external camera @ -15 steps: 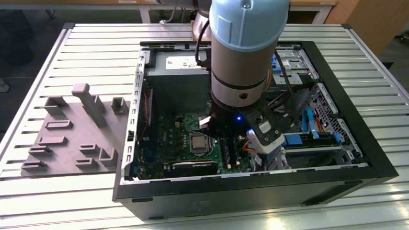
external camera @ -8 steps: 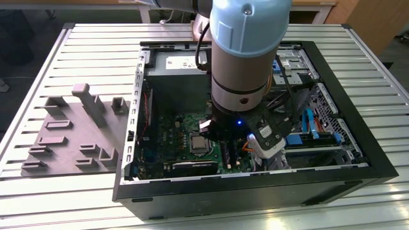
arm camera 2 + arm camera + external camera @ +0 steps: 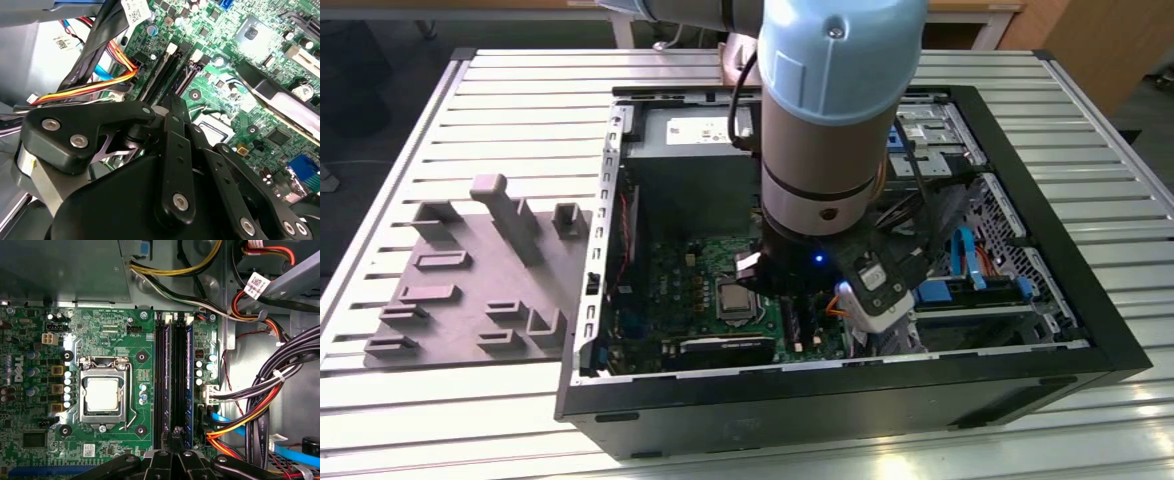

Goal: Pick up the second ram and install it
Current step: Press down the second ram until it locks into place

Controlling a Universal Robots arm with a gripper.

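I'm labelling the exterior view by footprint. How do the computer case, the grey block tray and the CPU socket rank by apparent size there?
Largest to smallest in the exterior view:
1. Computer case
2. Grey block tray
3. CPU socket
The gaps are wide, so nearness to the camera does not change the order.

- The gripper [image 3: 172, 102], a black linkage with silver bolts, hung over a green motherboard [image 3: 225, 75].
- Its tips pointed at long black memory slots [image 3: 165, 70] with white end clips; the fingers were closed.
- A bundle of orange, yellow and red wires [image 3: 85, 90] ran beside the slots.
- A silver processor socket [image 3: 260, 35] lay farther along the board.
- A blue connector [image 3: 305, 170] sat near the board's edge.
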